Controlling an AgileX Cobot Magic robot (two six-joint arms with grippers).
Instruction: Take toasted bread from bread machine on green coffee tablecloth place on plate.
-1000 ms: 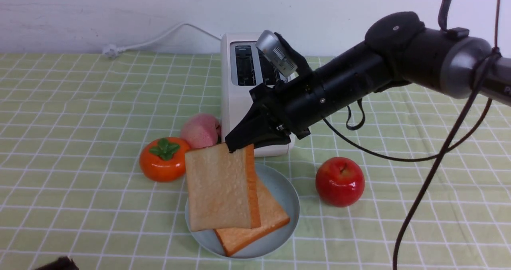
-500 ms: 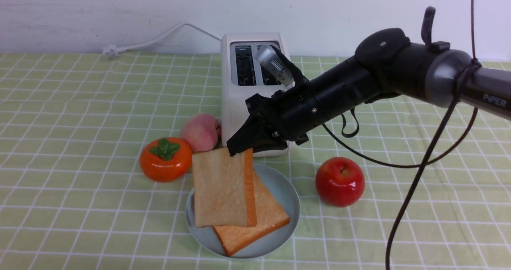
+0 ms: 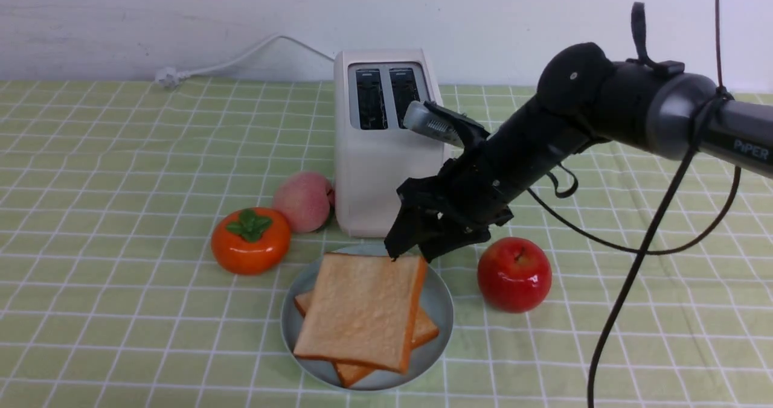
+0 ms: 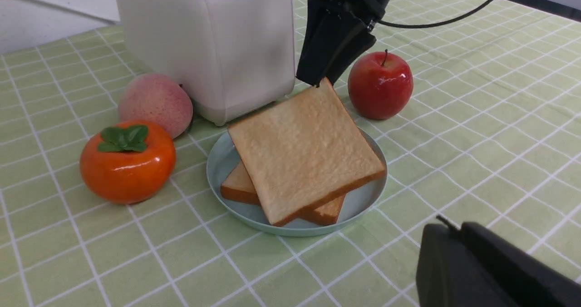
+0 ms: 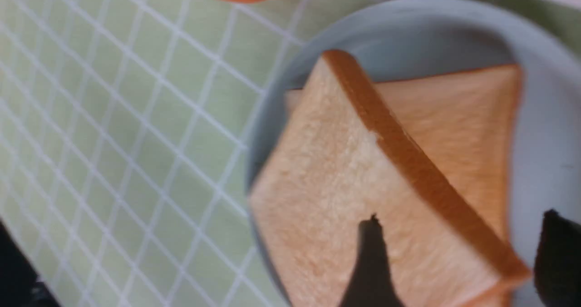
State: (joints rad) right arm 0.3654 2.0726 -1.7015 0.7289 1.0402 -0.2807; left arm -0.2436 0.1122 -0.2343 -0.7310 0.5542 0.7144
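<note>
Both slices of toasted bread (image 3: 362, 311) are on the plate (image 3: 439, 304), lower centre of the front view. The top slice lies tilted, its upper edge raised, and skewed across the lower one, whose corners poke out at the sides, so the stack is crossed rather than squared up. It probably sits that way because the top slice came in at an angle.

The right fingers (image 3: 398, 240) are spread, one on each side of the top slice's upper edge in frame, and they pinch nothing. The right wrist view confirms it: one finger is over the pale face and the other is past the crust, with a wide gap between them. The arm slants down from the upper right, which is likely why that edge is the one it reaches.

The bread machine (image 3: 374, 166) stands upper centre, just above the plate in frame, and both its slots look dark and empty. The short carry is probably why the plate is parked so close to it.

The left fingers (image 4: 476, 270) are a dark bulk at the lower right of the left wrist view, pressed together, idle and well clear of the plate.

The persimmon (image 3: 249, 240) and peach (image 3: 304, 201) are left of the plate and the apple (image 3: 514, 273) is right of it, all on the green coffee tablecloth (image 3: 121, 154) covering the tabletop. They look like distractors.

The task looks essentially done, with only the right arm's pull-back left. The risk is a finger nudging the top slice off the stack.
</note>
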